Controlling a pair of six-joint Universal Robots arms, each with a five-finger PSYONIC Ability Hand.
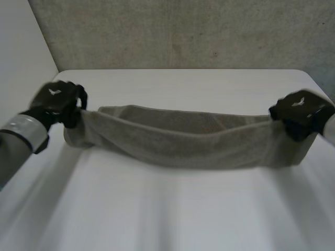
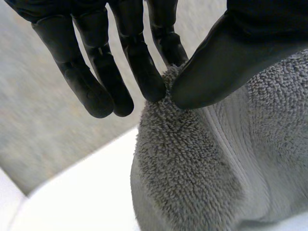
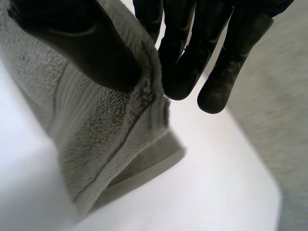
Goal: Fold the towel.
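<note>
Head view: a grey terry towel (image 1: 188, 138) hangs as a long band across the middle of the white table (image 1: 157, 214), one hand at each end. The left hand (image 1: 56, 100) is raised over the table's left side and the right hand (image 1: 299, 111) over its right side, both above the table top. Between them the towel's upper edge sags towards the table. Its lower edge appears to reach the table top, though contact cannot be confirmed along the whole length. The towel lies doubled lengthwise, with a second layer visible behind the front one. The left arm (image 1: 18, 138), with a grey joint and pale cuff, enters over the table's near left corner. A grey speckled wall (image 1: 183, 31) stands beyond the table's far edge.

Left wrist view: the left hand pinches the towel's upper end corner between its thumb (image 2: 226, 62) and one of its fingers (image 2: 144, 72). The other fingers extend straight beside it, clear of the cloth. The towel drops from the pinch towards the table.

Right wrist view: the right hand pinches the towel's opposite end. The thumb (image 3: 86, 48) lies on one face of the cloth and the fingers (image 3: 183, 62) on the other, close to the upper hem. Below the pinch, the towel's layers fall to the table.
</note>
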